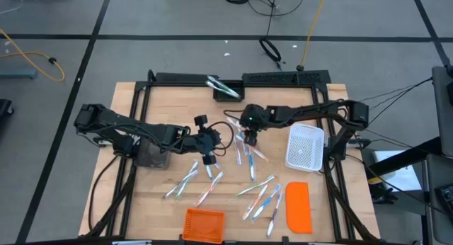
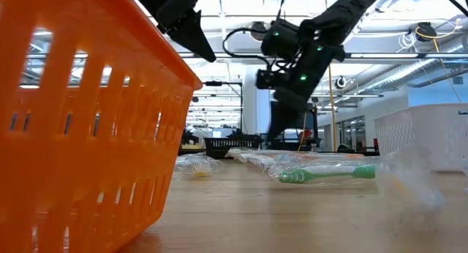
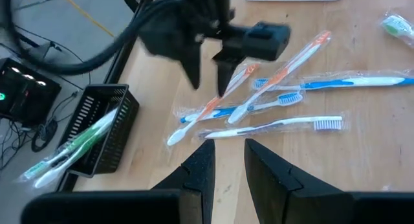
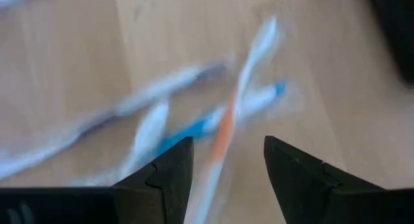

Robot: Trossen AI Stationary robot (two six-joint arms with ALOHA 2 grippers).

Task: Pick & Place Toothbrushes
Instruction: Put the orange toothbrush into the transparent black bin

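Below the right gripper (image 4: 223,160) the toothbrushes (image 4: 223,123) smear into blur for us. We see the orange basket (image 2: 80,114) cut off, hiding the table behind it.

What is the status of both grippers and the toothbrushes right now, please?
Right gripper open, low over toothbrush cluster, nothing held. Left gripper jaws apart, empty, beside same cluster. Two toothbrushes lie in black basket. Nothing in the way.
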